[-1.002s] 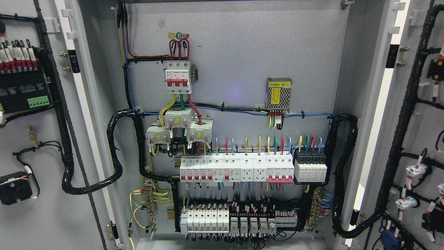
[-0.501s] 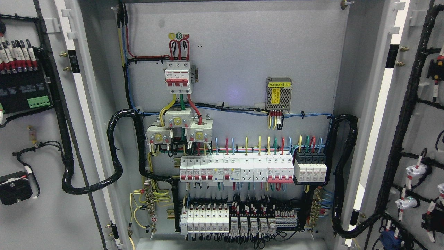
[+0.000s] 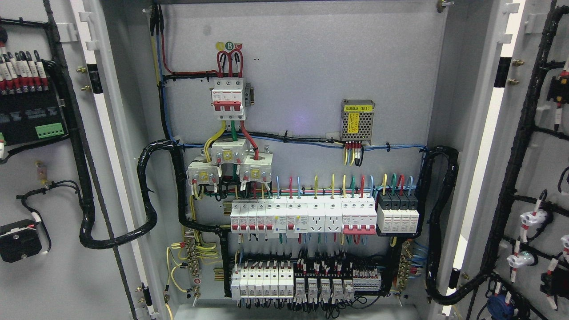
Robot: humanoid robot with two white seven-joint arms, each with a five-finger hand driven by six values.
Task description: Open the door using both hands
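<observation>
Both grey cabinet doors stand swung wide open. The left door fills the picture's left edge, its inner face carrying black modules and a wire loom. The right door fills the right edge, with black cable runs and white connectors on it. Between them the cabinet's back panel is fully exposed. Neither of my hands nor any arm shows in the head view.
On the back panel sit a red-and-white main breaker, a mesh power supply, a row of breakers and sockets and lower terminal blocks. Thick black cable looms loop from the panel to each door.
</observation>
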